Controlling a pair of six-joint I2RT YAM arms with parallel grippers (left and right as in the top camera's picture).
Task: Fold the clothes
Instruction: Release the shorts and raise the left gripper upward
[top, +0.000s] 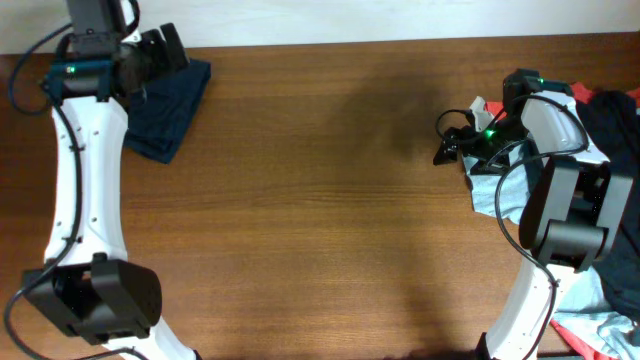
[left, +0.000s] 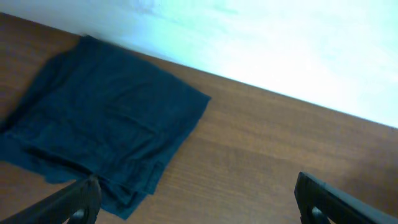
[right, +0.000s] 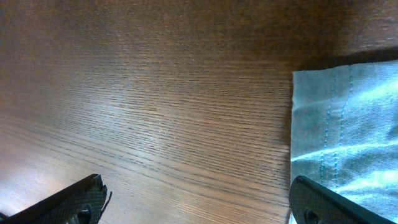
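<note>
The clothes, a pair of dark navy shorts (top: 172, 100), lie folded into a compact stack at the table's far left corner. In the left wrist view the shorts (left: 106, 121) spread across the upper left, layered edges toward the camera. My left gripper (top: 163, 48) hovers over their far edge, open; its jaws (left: 199, 205) stand wide with bare wood between them, the left finger (left: 71, 202) over the stack's near corner. My right gripper (top: 450, 137) is open at the right side, above bare table (right: 199, 205), holding nothing.
A light blue T-shirt (top: 490, 185) lies under the right arm; its hem (right: 348, 124) borders the right finger. Red cloth (top: 600, 97) and a dark garment (top: 612, 125) pile at the right edge. A white wall (left: 280, 43) backs the table.
</note>
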